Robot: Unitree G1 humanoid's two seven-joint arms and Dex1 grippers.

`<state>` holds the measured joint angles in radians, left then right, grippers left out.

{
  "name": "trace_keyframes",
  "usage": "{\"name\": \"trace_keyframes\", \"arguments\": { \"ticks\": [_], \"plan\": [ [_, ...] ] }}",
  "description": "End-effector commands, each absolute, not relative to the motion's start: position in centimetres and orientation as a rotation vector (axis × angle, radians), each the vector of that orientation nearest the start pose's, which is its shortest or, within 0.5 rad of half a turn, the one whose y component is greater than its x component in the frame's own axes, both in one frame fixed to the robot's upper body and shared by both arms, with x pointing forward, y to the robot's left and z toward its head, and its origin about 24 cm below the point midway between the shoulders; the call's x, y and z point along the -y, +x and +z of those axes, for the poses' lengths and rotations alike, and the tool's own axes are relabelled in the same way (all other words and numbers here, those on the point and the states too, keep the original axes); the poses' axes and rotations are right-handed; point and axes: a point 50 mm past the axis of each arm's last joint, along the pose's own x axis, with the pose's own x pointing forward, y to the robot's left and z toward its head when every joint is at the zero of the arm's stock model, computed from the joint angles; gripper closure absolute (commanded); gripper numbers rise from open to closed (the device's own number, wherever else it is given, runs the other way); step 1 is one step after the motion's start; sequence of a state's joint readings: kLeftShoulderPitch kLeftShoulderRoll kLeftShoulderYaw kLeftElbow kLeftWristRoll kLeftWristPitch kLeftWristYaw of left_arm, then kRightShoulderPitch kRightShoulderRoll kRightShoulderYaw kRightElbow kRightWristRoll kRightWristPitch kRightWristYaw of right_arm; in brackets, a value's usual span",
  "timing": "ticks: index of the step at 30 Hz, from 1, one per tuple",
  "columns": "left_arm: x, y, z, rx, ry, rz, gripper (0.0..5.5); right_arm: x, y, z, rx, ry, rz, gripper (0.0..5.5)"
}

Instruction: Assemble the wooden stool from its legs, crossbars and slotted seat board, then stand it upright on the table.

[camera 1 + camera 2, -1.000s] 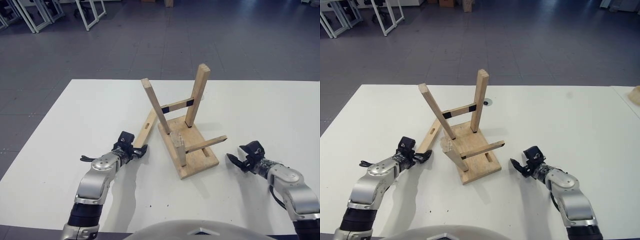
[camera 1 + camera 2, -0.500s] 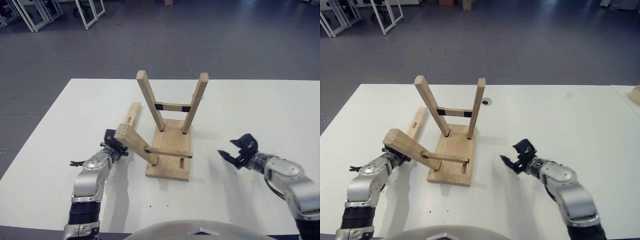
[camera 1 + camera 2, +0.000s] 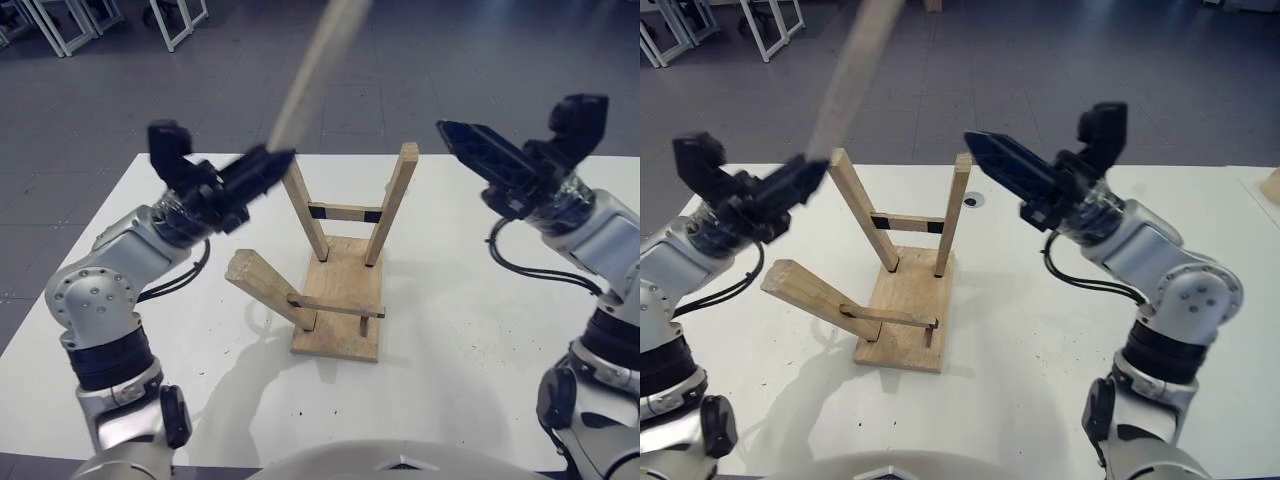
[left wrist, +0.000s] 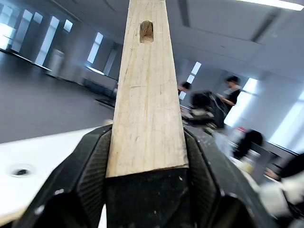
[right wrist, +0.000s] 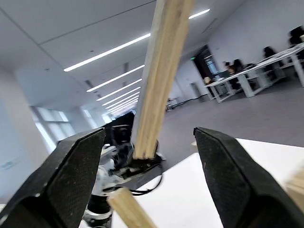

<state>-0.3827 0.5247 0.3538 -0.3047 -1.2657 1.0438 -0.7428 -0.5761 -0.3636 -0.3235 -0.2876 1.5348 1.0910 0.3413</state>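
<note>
The slotted seat board (image 3: 345, 305) lies flat on the white table (image 3: 480, 330). Two legs (image 3: 392, 205) stand upright in it, joined by a crossbar (image 3: 345, 213). A third leg (image 3: 265, 283) leans out to the left with a crossbar (image 3: 335, 307) in it. My left gripper (image 3: 268, 162) is raised above the table's left side, shut on a loose wooden leg (image 3: 312, 70) that points up and away; its slot (image 4: 146, 31) shows near the far end. My right gripper (image 3: 450, 130) hangs open and empty, high over the right side, with its fingers (image 5: 66, 185) partly spread and pointing toward that leg.
A small round hole (image 3: 973, 203) sits in the table behind the stool. Bare white tabletop lies to the right of the seat board and in front of it. Grey floor and white frames (image 3: 180, 25) lie beyond the far edge.
Both arms have risen from the tabletop. The left gripper has lifted the loose leg off the table into the air. The right gripper came up empty. The seat board turned earlier and now lies still.
</note>
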Motion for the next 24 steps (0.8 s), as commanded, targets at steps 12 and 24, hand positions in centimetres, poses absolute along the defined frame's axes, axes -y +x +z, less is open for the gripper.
{"name": "trace_keyframes", "arguments": {
  "ticks": [12,24],
  "plan": [
    [-15.3,25.1,19.9,-0.153,-0.49,-1.455,3.44,11.4,25.4,24.2,-0.094,0.755,1.417,2.33],
    [-16.4,27.6,21.0,-0.054,-0.511,-1.323,2.52,12.3,26.8,23.4,-0.056,0.664,1.257,3.47]
  ]
}}
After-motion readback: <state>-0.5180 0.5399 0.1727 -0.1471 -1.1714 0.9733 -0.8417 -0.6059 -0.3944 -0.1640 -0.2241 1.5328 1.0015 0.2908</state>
